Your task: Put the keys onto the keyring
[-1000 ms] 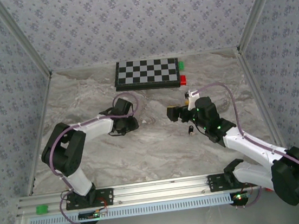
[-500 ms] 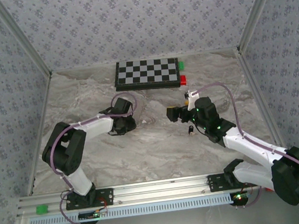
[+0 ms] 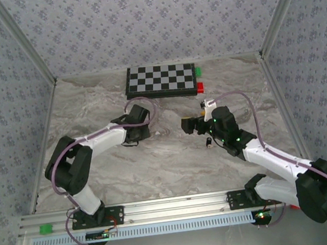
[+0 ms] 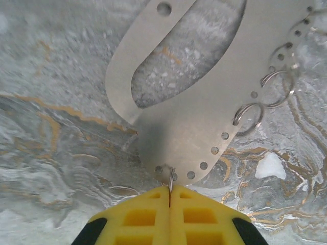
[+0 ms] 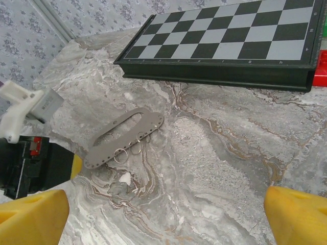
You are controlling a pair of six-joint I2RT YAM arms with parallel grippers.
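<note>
In the top view I see the left fingers (image 3: 136,135) low on the counter (image 3: 157,171), left of the middle. The right fingers (image 3: 187,124) face them with a gap between. The key (image 3: 208,145) lies on the counter just beside the right arm, on the near side of its fingers and apart from them; it is too small to tell its details. In the left wrist view the left fingers (image 4: 143,217) are closed, pad against pad, and they pinch a thin wire ring (image 4: 171,179) that passes through a hole at the near end of the keyring (image 4: 179,117). The far end of the keyring is cut off by the upper edge. In the right wrist view the right fingers (image 5: 33,214) stand wide open with nothing between them. The keyring (image 5: 125,137) lies flat well ahead of them, before the chessboard (image 5: 225,41). Its left end reaches the yellow tip of the left fingers, but the contact there is hard to make out.
</note>
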